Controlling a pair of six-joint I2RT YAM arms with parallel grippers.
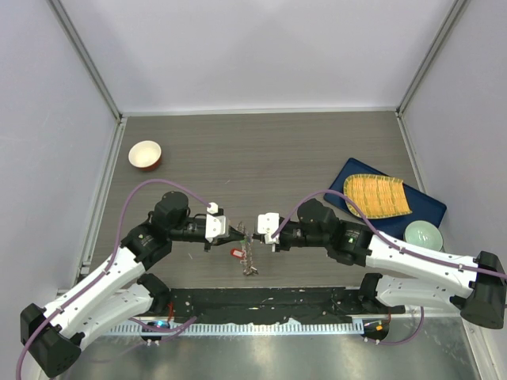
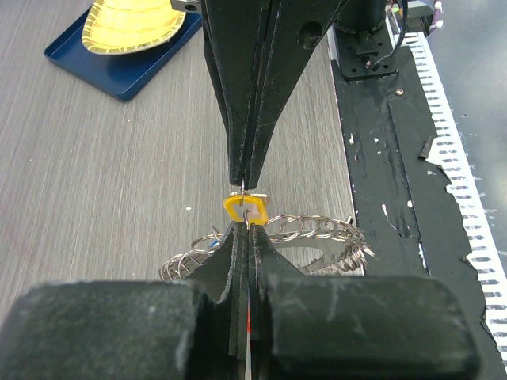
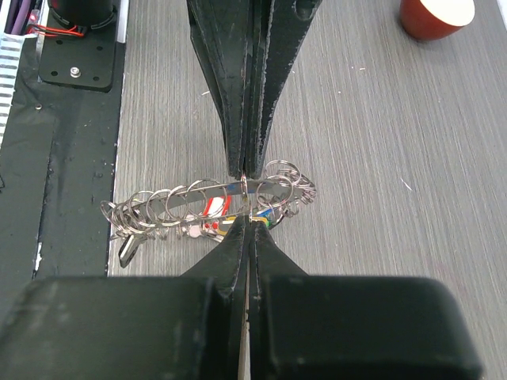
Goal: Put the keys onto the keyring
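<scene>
Showing the left arm's fingers and the right arm's fingers meeting tip to tip well above the worktop, close to the middle of its near edge. Appearing pressed together in both pairs, with no gap between the pads. Converging on the yellow tag of one of the keys and a thin silver loop just above it. Not revealing whether one pair or both are pinching that tag.

Hanging directly beneath the fingertips, well above the worktop beside the black strip at the near edge: the keyring.

Handling, as judged:
- Behaving as light, stiff and slippery, being small polished metal.
- Sliding or swinging readily at the loose loops, so probably shifting under any nudge.
- Offering the best hold on a key at its plastic tag, softer and less slick than the blade.
- Offering the best hold on the keyring at its flat band between loops, not at a loop itself.
- Calling for fine alignment, the openings being narrow.

Appearance:
- Presenting the keyring as a flat grey band with many small silver wire loops crowding its rim.
- Carrying a red tag inside the band, with slivers of green and blue near the right arm's fingertips.
- Trailing one plain silver key at the end nearest the black strip.
</scene>
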